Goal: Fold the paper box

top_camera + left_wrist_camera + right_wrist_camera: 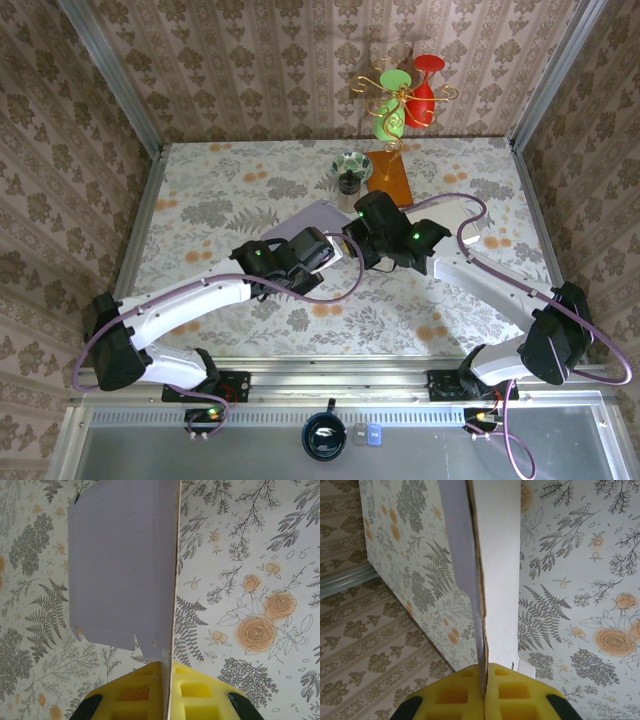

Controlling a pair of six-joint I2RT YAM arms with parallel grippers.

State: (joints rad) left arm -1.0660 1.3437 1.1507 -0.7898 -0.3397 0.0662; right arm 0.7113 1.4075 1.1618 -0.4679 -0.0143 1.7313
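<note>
Pinching flat card from both sides

Smooth, lavender and creased, the paper box (308, 216) sits mid-worktop (215, 175). Left end effector (162, 682) and right end effector (484, 682) each clamp its thin edge between yellow, square-pocketed foam pads (196, 696). A patterned glass goblet (351, 168) stands beyond.

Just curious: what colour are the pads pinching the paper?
The pads are yellow, clearest in the left wrist view.

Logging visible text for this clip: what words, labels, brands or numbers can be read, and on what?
None can be read.
The paper box shows plain, unprinted panels in both wrist views.
The small blue item beside the dark cup at the near edge is too small to tell.
</note>
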